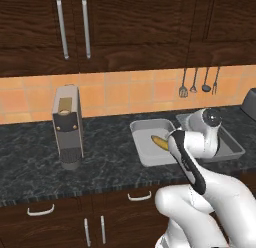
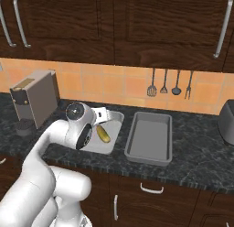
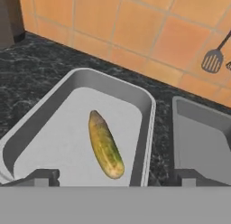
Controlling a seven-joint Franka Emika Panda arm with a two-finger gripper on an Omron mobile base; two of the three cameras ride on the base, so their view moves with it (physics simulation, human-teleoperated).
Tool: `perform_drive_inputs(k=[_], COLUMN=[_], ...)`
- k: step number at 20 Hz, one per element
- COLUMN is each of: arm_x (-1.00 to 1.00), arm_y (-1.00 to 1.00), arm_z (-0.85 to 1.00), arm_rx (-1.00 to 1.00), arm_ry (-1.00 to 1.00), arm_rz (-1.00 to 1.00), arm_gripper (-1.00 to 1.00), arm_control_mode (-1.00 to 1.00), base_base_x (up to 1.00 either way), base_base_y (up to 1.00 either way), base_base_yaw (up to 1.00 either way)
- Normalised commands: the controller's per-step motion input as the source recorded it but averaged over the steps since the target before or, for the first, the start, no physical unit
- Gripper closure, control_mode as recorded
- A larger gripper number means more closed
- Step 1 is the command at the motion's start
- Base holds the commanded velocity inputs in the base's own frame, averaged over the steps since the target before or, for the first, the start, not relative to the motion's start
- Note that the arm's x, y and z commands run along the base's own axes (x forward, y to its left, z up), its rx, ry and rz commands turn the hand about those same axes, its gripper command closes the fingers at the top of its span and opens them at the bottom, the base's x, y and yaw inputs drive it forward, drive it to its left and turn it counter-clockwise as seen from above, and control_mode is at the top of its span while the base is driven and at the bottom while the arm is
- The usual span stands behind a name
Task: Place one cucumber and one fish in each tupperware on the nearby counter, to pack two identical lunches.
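One yellow-green cucumber (image 3: 106, 144) (image 1: 159, 141) (image 2: 103, 133) lies flat in the left tupperware (image 3: 113, 81) (image 1: 145, 124) (image 2: 115, 117) on the dark counter (image 1: 105, 157). My gripper (image 3: 115, 178) hovers just above that tray, open, with one fingertip on each side of the cucumber's near end and nothing between them. The right tupperware (image 2: 150, 139) (image 3: 203, 137) (image 1: 233, 145) stands beside it, and the part of its floor I see is bare. The arm covers much of it in the left base view. The fish is out of view.
A grey coffee machine (image 1: 67, 127) (image 2: 34, 102) stands on the counter to the left. A toaster (image 2: 227, 121) sits at the far right. Utensils (image 2: 169, 83) hang on the orange tiled wall. Dark cabinets hang overhead, and drawers with silver handles (image 2: 151, 189) sit below the counter edge.
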Motion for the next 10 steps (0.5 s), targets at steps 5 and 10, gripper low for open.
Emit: perform_drive_inputs(k=[5,10], arm_x=[0.13,-0.04], arm_y=[0.19,0.00], arm_z=[0.51,0.64], arm_rx=[-0.06,0.00], arm_ry=[0.34,0.29], arm_rz=[-0.09,-0.03], arm_gripper=[-1.00,-1.00], arm_control_mode=[-1.00,-1.00], base_base_x=[0.00,0.00], base_base_y=[0.00,0.00], base_base_yaw=[0.00,0.00])
